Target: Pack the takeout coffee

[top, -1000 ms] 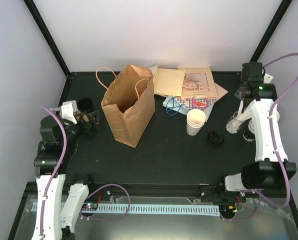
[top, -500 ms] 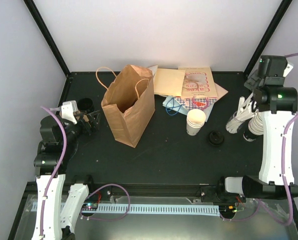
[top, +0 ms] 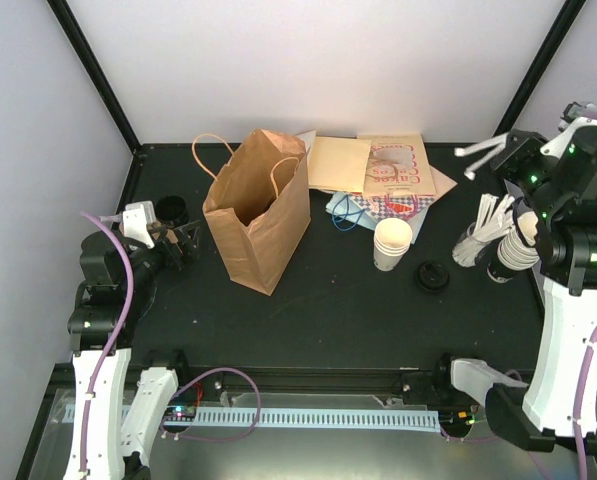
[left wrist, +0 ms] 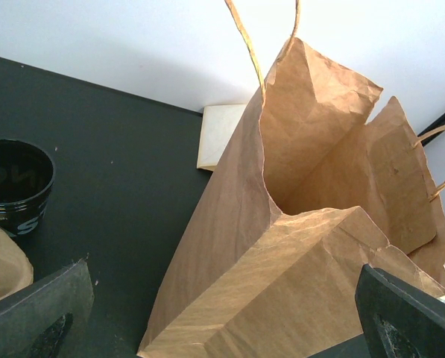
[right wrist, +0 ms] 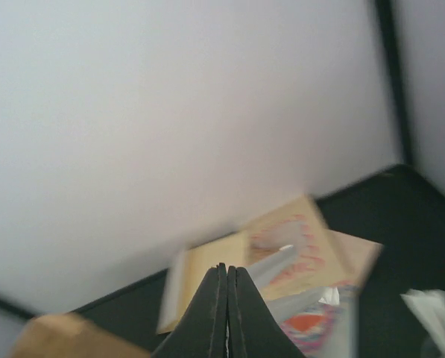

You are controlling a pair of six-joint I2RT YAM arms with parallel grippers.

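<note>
The takeout coffee cup (top: 392,243) is cream-white and lidless. It stands upright right of the brown paper bag (top: 258,210). A loose black lid (top: 433,276) lies to its right. My left gripper (top: 183,245) is open beside the bag's left side. In the left wrist view the bag (left wrist: 297,224) fills the space between the open fingers (left wrist: 36,313). My right gripper (top: 498,155) is raised high at the far right. Its jaws are pressed together (right wrist: 226,272), and two thin white utensils stick out from them. A sliver of the cup shows at the right edge of the left wrist view.
A holder of white utensils (top: 481,232) and a stack of cups (top: 513,252) stand at the right edge. Flat paper bags and a printed one (top: 378,165) lie at the back. A black cup (top: 170,210) stands left of the bag and shows in the left wrist view (left wrist: 13,183).
My right arm has risen from the utensil holder, up and to the right, carrying two thin white pieces. The left arm, bag, cup and lid have not moved.
</note>
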